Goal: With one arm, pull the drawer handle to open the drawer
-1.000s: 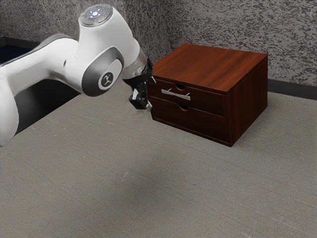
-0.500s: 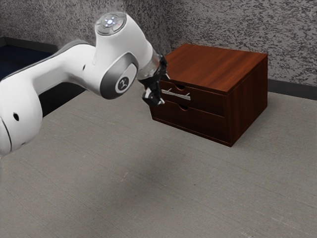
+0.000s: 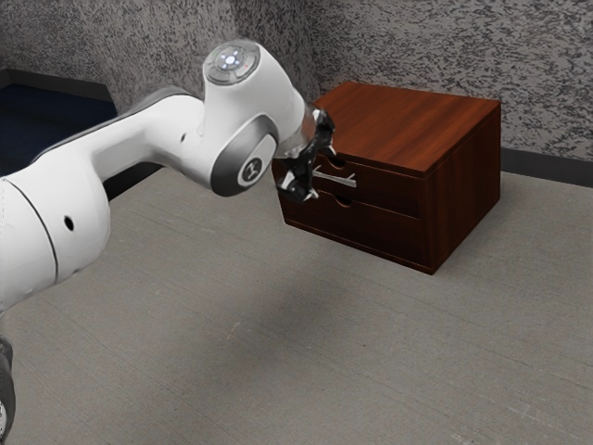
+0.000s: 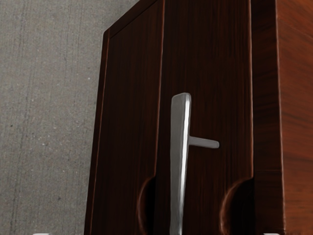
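A dark wooden cabinet (image 3: 398, 120) with two drawers stands on the grey floor at the exterior view's right. The upper drawer (image 3: 394, 188) carries a silver bar handle (image 3: 340, 176) and sits flush with the cabinet front. My black gripper (image 3: 310, 170) is at the handle's left end, right in front of the drawer, its fingers spread above and below the bar without gripping it. In the wrist view the handle (image 4: 180, 161) runs straight ahead of my hand on the upper drawer front (image 4: 210, 73), with the lower drawer (image 4: 127, 122) beside it.
Grey carpet-like floor (image 3: 278, 352) stretches in front of the cabinet. A speckled grey wall (image 3: 463, 46) with a dark baseboard runs behind it. My white arm (image 3: 139, 167) comes in from the exterior view's left.
My arm has swung toward the exterior view's right and slightly down, bringing the gripper from beside the cabinet's corner to the handle's left end. The drawer has not moved.
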{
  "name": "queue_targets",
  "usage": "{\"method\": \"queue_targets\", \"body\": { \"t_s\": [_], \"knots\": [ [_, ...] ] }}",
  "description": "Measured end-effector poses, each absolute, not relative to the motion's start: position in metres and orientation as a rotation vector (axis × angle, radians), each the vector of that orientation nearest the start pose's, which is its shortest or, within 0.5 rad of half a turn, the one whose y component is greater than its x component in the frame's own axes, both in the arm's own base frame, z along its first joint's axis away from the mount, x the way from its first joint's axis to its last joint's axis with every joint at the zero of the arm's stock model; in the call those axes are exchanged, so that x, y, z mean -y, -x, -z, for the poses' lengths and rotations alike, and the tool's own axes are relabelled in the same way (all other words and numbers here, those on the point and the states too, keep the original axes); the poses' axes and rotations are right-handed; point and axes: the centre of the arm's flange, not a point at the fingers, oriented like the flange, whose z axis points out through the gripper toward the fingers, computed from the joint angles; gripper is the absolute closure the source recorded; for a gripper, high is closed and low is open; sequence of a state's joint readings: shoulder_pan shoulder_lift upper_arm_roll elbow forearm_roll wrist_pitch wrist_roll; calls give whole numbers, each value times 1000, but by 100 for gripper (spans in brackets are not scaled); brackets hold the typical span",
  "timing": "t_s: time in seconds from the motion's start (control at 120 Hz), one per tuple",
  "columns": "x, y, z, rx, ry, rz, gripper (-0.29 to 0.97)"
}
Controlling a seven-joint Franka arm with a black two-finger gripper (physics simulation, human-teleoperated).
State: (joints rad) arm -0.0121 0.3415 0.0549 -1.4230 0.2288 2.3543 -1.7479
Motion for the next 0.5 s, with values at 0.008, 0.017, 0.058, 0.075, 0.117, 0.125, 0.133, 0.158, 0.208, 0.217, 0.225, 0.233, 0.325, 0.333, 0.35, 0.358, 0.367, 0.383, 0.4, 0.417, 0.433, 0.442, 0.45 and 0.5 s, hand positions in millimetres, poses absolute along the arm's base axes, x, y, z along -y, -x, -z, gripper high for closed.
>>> {"method": "queue_targets", "body": {
  "t_s": [0.008,0.017,0.058,0.075,0.117,0.125,0.133,0.158,0.208,0.217,0.225,0.233,0.325,0.333,0.35,0.358,0.367,0.383,0.4,0.417,0.433,0.442,0.45,0.5],
  "knots": [
    [-26,-709,-570,-2027,-1845,-785,14],
    [-26,-709,-569,-2024,-1850,-785,14],
    [-25,-710,-565,-2009,-1872,-791,14],
    [-24,-710,-565,-2004,-1879,-793,14],
    [-24,-710,-561,-1994,-1897,-793,14],
    [-24,-710,-560,-1993,-1901,-792,14],
    [-24,-710,-559,-1992,-1904,-792,14],
    [-26,-710,-556,-1991,-1913,-790,14],
    [-28,-710,-548,-1988,-1932,-786,14],
    [-29,-710,-546,-1986,-1935,-786,14],
    [-29,-710,-546,-1985,-1937,-786,14],
    [-29,-710,-545,-1983,-1939,-786,14],
    [-30,-710,-542,-1962,-1959,-797,14],
    [-30,-710,-542,-1960,-1961,-798,14],
    [-31,-710,-542,-1956,-1964,-801,14],
    [-31,-710,-542,-1954,-1966,-803,14],
    [-31,-710,-542,-1952,-1968,-804,14],
    [-31,-710,-542,-1948,-1971,-807,14],
    [-31,-710,-542,-1945,-1974,-808,14],
    [-33,-710,-542,-1945,-1974,-809,14],
    [-35,-710,-542,-1945,-1973,-811,14],
    [-36,-710,-542,-1945,-1973,-812,14],
    [-37,-710,-542,-1945,-1974,-812,14],
    [-41,-709,-540,-1945,-1977,-813,15]
  ]
}}
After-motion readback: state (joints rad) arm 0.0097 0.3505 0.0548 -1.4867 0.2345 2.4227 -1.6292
